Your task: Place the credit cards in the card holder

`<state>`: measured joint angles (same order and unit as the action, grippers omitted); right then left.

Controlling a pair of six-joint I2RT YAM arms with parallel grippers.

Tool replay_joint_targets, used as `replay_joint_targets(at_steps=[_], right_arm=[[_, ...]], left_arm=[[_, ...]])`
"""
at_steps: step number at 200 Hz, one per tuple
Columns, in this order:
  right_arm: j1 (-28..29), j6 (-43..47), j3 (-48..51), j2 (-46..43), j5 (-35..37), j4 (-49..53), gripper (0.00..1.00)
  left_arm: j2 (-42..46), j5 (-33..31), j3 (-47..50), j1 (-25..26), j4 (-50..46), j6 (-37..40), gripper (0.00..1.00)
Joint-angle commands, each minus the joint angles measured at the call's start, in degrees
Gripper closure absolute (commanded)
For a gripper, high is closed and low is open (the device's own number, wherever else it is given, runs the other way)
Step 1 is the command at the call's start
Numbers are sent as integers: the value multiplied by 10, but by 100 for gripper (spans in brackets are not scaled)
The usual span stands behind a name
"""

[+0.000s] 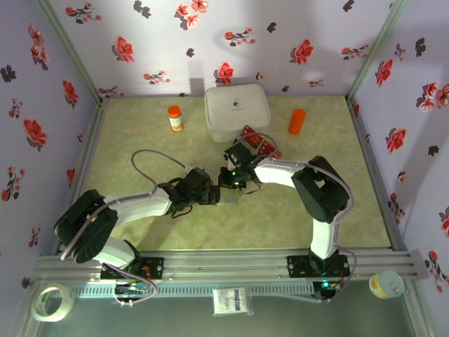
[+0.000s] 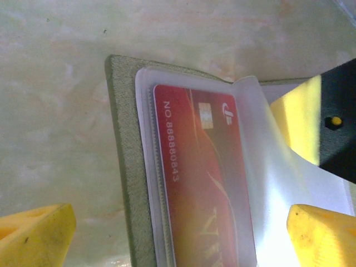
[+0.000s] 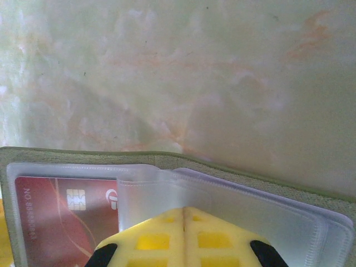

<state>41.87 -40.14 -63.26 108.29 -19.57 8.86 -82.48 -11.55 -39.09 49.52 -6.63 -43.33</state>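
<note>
Card holder [image 2: 133, 183] lies open, one red card [image 2: 206, 183] sleeved inside.

- Small olive-green square card holder [image 2: 119, 167]: woven cloth cover, matt, with a fine visible weave.
- Clear inner sleeves [image 2: 261, 161]: soft plastic, frosted and faintly shiny, with pressed seams along the edges.
- Red rectangular credit card [image 2: 206, 189]: glossy plastic, white printed numerals, metallic gold chip.
- Pale green marbled tabletop [image 3: 178, 72]: smooth, with a low sheen.
- Left gripper [image 2: 178, 236] and right gripper [image 3: 183, 236]: yellow fingers [image 2: 33, 236], matt moulded plastic.
- Large white rounded box [image 1: 236, 109]: smooth plastic, satin finish.
- Silver frame rails [image 1: 231, 261]: bare ribbed metal.
</note>
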Motion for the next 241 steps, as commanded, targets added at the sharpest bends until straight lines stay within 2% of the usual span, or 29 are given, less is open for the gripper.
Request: replay_joint_targets(at_steps=[1,114,177,192,221,241], right_arm=[[7,-12,1,9,-7,-2,100],[7,-30,3,17,-25,-26,100],[4,-36,3,8,-29,-31,99],[-2,-35,7,-5,-25,-27,93],[-13,-35,21,-38,-8,-20,70],[-13,-39,33,-49,0,-21,62]], left_arm=[[20,-3,7,6,26,4,2],[-19,2,34,15,82,17,1],[-26,-5,58,16,94,12,7],[-22,-5,63,15,98,8,8],[-16,-9,68,15,99,7,8],[-12,-11,70,15,100,7,8]])
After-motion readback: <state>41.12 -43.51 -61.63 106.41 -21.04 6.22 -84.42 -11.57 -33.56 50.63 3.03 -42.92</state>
